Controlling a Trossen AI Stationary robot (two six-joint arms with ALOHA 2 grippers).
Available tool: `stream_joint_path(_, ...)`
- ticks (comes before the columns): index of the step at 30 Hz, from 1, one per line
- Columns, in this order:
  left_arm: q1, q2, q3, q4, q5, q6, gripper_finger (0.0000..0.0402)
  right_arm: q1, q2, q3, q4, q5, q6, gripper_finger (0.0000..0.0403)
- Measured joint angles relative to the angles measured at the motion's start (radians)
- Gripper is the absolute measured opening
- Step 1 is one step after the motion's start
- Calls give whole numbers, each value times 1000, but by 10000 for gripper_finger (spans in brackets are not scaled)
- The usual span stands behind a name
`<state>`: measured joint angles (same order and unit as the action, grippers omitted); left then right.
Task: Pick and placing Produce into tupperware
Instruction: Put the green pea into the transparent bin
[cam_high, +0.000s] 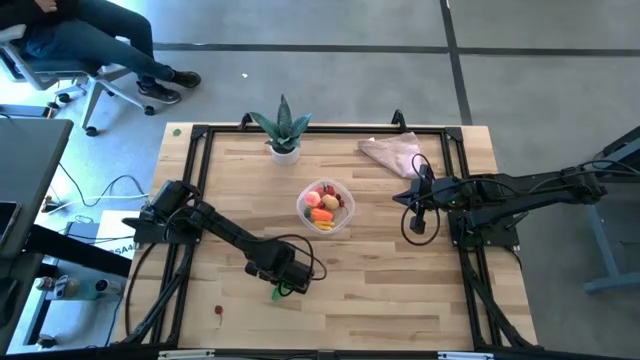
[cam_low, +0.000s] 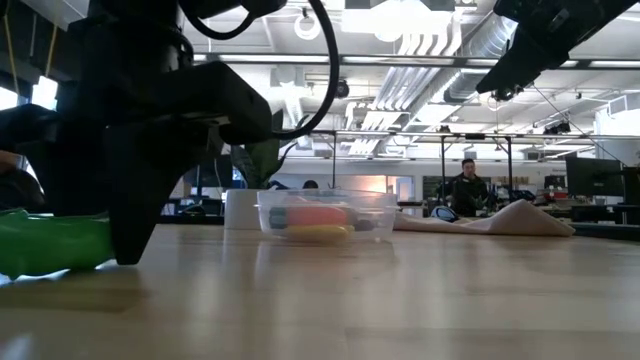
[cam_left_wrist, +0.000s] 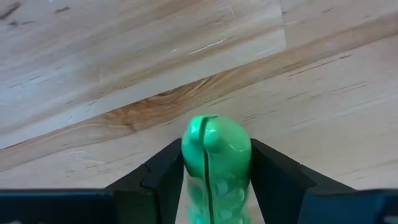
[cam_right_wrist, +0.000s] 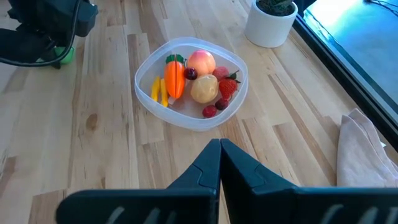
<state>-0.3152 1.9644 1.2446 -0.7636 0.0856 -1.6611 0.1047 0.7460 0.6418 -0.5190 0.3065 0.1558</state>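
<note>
On the table's (cam_high: 400, 300) left front, the left gripper (cam_high: 283, 285) is down at the wood w/ its two fingers (cam_left_wrist: 163, 177) closed against both sides of the green cucumber (cam_left_wrist: 216, 165); the wrist view shows the cucumber's rounded tip sticking out past the fingertips, a seam running down its middle. Low view has the cucumber (cam_low: 50, 243) lying on or just above the tabletop, can't tell which, w/ the dark gripper body over it. A tiny red berry (cam_high: 219, 311) sits alone on the wood near the front edge, left of the gripper and apart from it. Toward the middle, the tupperware (cam_high: 326, 207) stands upright, behind and to the right of the left gripper, well apart from it. Inside, per the right wrist view: orange carrot (cam_right_wrist: 175, 77), yellow pieces (cam_right_wrist: 158, 92) beside it, peach (cam_right_wrist: 201, 62), beige potato (cam_right_wrist: 204, 89), a strawberry (cam_right_wrist: 228, 86) and small red berries (cam_right_wrist: 209, 111). Behind the container near the back edge is the spiky plant (cam_high: 284, 128) in its white pot. Further right, a pinkish cloth (cam_high: 392, 153) lies crumpled at the back. Right gripper (cam_high: 417, 222) hangs above the table just right of the tupperware, fingers pressed together, holding nothing. Off the table's back left, a seated person's legs (cam_high: 110, 45) and an office chair (cam_high: 40, 68) show.
</note>
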Motion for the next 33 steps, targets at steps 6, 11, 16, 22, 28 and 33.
stream_joint_path(6,0,0,-1,-4,-1,0,137,0,0,0,0,0,0,0)
stream_joint_path(11,0,0,-1,-3,0,4,124,0,0,-1,0,0,0,0)
stream_joint_path(16,0,1,-1,-3,0,12,132,0,0,-1,0,0,0,0)
stream_joint_path(22,1,1,0,-3,-1,18,129,0,0,-1,0,0,0,0)
stream_joint_path(28,-1,9,41,-45,-43,41,127,0,0,-1,0,0,0,0)
stream_joint_path(33,4,10,92,-50,-99,81,127,0,0,-1,0,0,0,0)
